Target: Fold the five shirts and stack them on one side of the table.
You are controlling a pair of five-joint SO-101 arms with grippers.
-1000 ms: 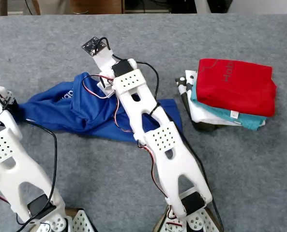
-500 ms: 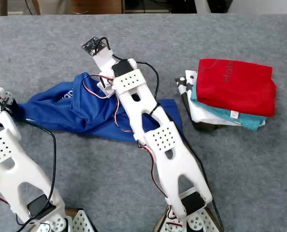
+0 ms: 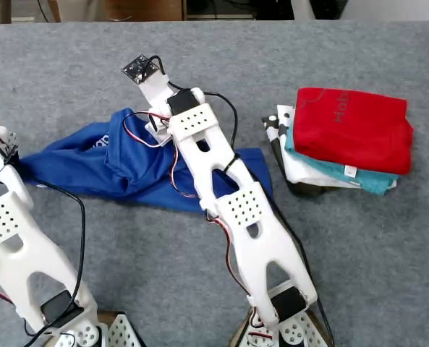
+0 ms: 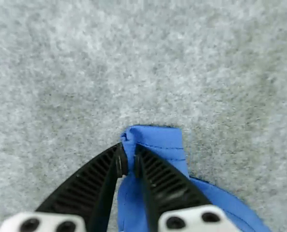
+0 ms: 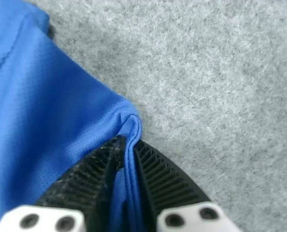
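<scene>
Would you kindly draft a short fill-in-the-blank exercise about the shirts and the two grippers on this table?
The left gripper and right gripper each have jaws shut on the unfolded shirt, whose colour is ____.
The top shirt of the folded stack is ____.
In the high view, the folded stack lies to the ____ of the unfolded shirt.
The table is covered in ____ fabric.
Missing words: blue; red; right; grey.

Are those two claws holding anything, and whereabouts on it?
Both pinch the blue shirt: left gripper on a hemmed corner, right gripper on a fold at its edge.
</scene>
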